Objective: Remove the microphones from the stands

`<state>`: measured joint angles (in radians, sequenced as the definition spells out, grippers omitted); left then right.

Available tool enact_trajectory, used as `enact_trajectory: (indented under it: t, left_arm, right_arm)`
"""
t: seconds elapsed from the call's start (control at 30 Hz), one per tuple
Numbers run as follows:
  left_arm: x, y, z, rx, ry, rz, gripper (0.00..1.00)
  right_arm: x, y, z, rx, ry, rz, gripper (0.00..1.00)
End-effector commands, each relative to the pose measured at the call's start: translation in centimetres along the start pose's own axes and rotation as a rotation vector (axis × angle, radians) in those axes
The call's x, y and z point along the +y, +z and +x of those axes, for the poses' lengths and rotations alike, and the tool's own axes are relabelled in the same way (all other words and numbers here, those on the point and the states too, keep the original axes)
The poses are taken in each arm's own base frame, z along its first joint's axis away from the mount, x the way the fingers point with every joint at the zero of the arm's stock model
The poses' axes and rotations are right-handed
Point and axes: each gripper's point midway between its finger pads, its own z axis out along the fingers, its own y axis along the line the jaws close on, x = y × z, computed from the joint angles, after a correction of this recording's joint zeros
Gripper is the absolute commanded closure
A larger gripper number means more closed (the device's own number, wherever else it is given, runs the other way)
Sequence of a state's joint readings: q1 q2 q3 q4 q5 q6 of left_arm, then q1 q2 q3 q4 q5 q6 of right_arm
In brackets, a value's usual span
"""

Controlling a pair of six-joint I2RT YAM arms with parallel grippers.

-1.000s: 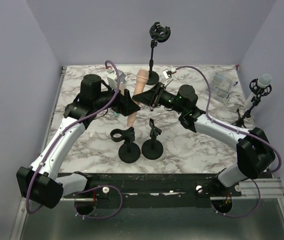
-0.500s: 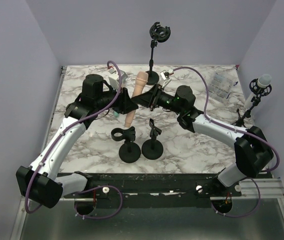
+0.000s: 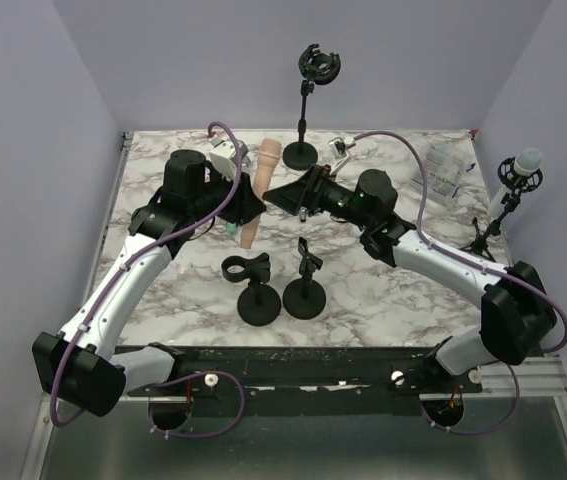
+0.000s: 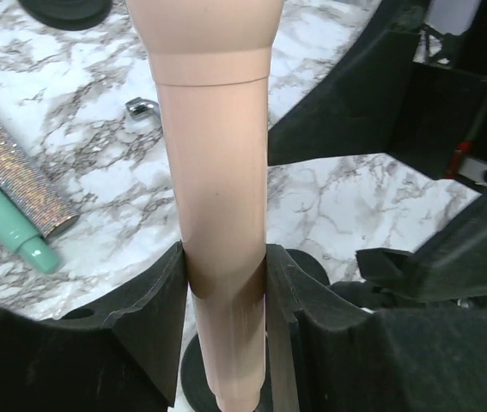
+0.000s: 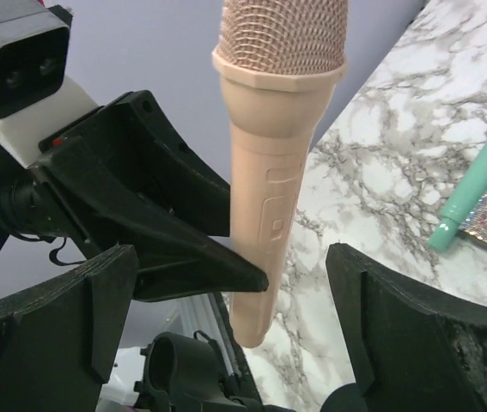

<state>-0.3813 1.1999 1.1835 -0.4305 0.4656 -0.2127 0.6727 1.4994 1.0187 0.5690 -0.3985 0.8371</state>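
As left tool (image 4: 224, 287) clamps microphone (image 4: 217, 172), right tool (image 5: 243, 313) gapes

The microphone (image 4: 222, 197) is pale peach, its mesh head slightly pinker. Under the microphone, the table (image 3: 363, 305) is white marble with grey veins. Beside the microphone lie a mint-green one and a silver glitter one. Near the microphone, two stands (image 3: 260, 305) are black.

pink microphone (image 4: 223, 172) loses its head at the top edge of the left wrist view, teal and glitter mics run off the left
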Motion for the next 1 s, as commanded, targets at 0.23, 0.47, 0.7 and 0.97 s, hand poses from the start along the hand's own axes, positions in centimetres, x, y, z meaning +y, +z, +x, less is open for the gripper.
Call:
enact_trajectory:
  t: [0.23,0.47,0.7,0.97]
  left_arm:
    - [9.0,0.1,0.5,-0.004,-0.038,-0.379,1.0]
    - [15.8,2.3,2.4,0.131,-0.292,-0.407,1.0]
    - [21.2,4.6,5.2,0.259,-0.417,-0.429,1.0]
    - [23.3,6.0,8.3,0.384,-0.537,-0.436,0.91]
  right_arm:
    - [-1.2,-4.6,-4.4,-0.135,-0.256,0.272,0.0]
    - [2.3,-8.2,-8.3,-0.239,-0.381,0.298,0.0]
    - [2.4,-11.6,-9.6,-0.339,-0.405,0.364,0.0]
    - [2.7,-11.8,-9.6,-0.342,-0.396,0.355,0.0]
